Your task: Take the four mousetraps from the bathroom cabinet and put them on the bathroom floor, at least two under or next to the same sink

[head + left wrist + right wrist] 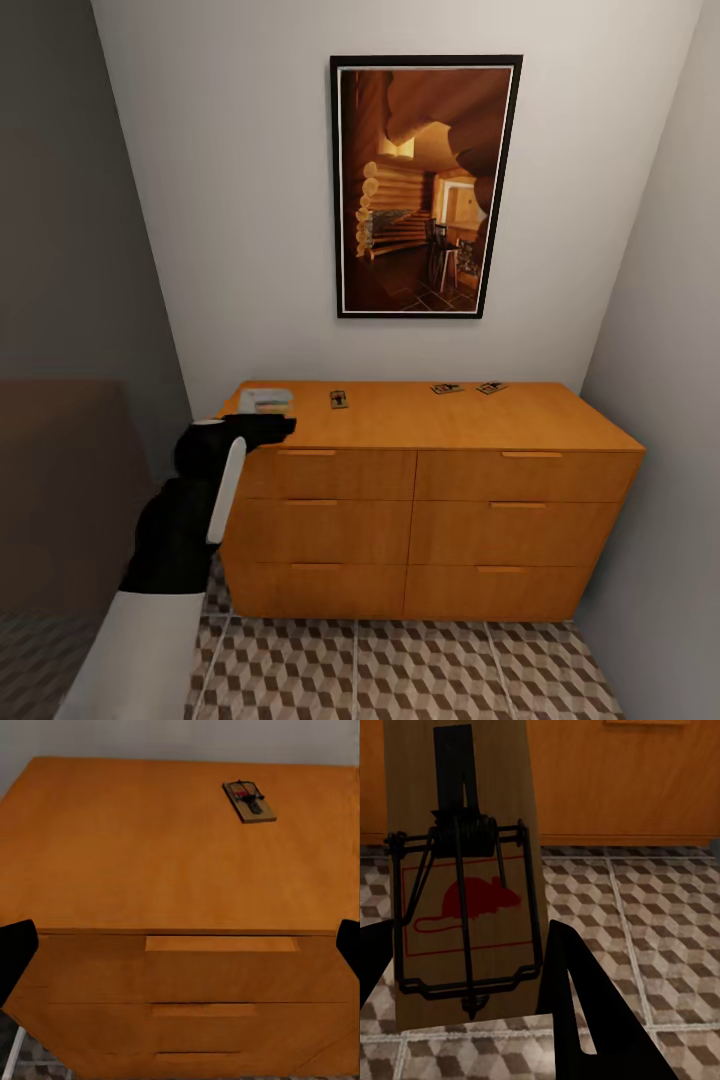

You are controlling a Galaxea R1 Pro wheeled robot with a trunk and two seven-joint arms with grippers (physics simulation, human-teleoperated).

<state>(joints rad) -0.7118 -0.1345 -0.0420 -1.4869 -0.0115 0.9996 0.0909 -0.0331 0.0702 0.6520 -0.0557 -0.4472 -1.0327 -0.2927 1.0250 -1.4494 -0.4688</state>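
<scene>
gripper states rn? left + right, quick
Left gripper: open, holding nothing, facing the cabinet front edge.
Right gripper: shut on a mousetrap, above the bathroom floor.

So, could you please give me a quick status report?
Left gripper open at cabinet. Right gripper holding mousetrap over floor. Three mousetraps still on top.

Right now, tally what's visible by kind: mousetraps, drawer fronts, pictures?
Mousetraps: 4, three on the cabinet top, one in the right claw
Drawer fronts: 6
Framed pictures: 1
Total: 11
</scene>
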